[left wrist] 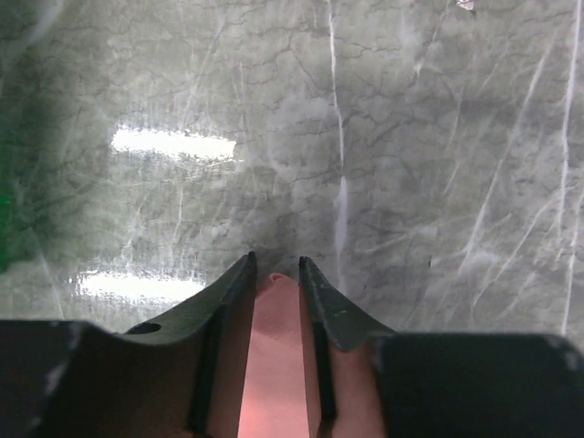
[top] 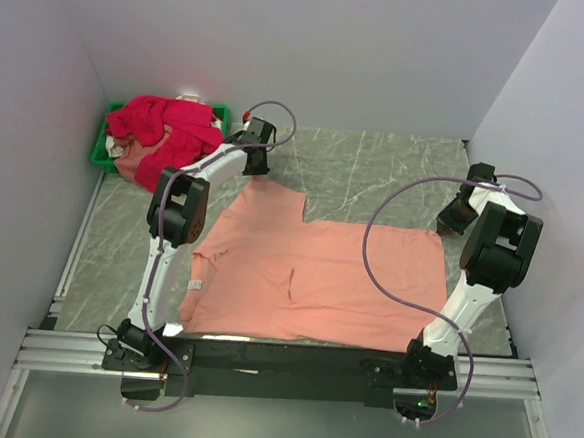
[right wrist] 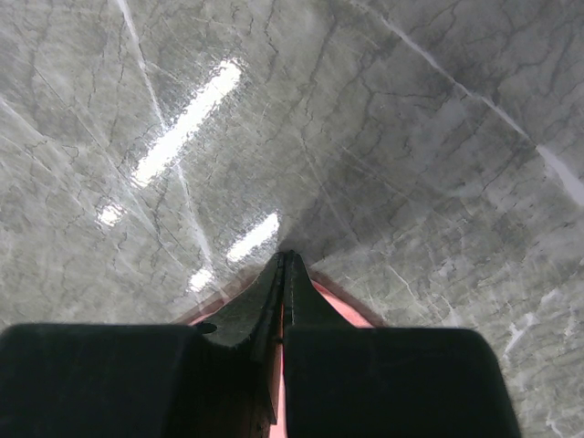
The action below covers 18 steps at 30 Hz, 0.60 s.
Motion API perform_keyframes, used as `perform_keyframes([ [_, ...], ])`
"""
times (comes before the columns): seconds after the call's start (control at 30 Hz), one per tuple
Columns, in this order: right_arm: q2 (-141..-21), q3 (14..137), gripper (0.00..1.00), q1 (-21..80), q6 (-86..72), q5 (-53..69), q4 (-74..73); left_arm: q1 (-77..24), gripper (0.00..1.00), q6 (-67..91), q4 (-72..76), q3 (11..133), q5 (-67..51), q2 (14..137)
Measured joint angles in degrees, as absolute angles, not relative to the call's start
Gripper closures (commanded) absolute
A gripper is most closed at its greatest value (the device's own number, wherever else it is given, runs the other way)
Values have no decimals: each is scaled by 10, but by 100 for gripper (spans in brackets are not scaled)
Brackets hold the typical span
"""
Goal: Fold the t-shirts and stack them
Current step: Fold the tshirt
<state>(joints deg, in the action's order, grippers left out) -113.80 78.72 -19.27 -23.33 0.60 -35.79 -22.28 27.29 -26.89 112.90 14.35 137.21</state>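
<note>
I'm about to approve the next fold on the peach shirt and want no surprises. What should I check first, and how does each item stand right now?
1. Left gripper has salmon shirt cloth between its fingers: ok.
2. Right gripper shut on the shirt's edge: ok.
3. Shirt lies flat: not ok, a crease near its middle.
4. Table ahead of both grippers free of objects: ok.
5. Crimson shirts, heaped on the green bin, lie apart from the salmon shirt: ok.
6. How much cloth each grip holds: cannot tell.

Right gripper [right wrist: 285, 259] tight on salmon t-shirt [right wrist: 339, 307]
</note>
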Motion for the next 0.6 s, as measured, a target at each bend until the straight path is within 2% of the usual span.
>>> perform_keyframes([
  [0.17,-1138,787,100,-193,-233,7,-358,-224,87,268,-273,1132,156,1374],
  [0.4,-1138,789,100,-190,-234,9,-363,-226,99,266,-288,1151,167,1385],
  [0.6,-1138,794,100,-182,-236,15,-384,-227,100,263,-288,1151,169,1385],
])
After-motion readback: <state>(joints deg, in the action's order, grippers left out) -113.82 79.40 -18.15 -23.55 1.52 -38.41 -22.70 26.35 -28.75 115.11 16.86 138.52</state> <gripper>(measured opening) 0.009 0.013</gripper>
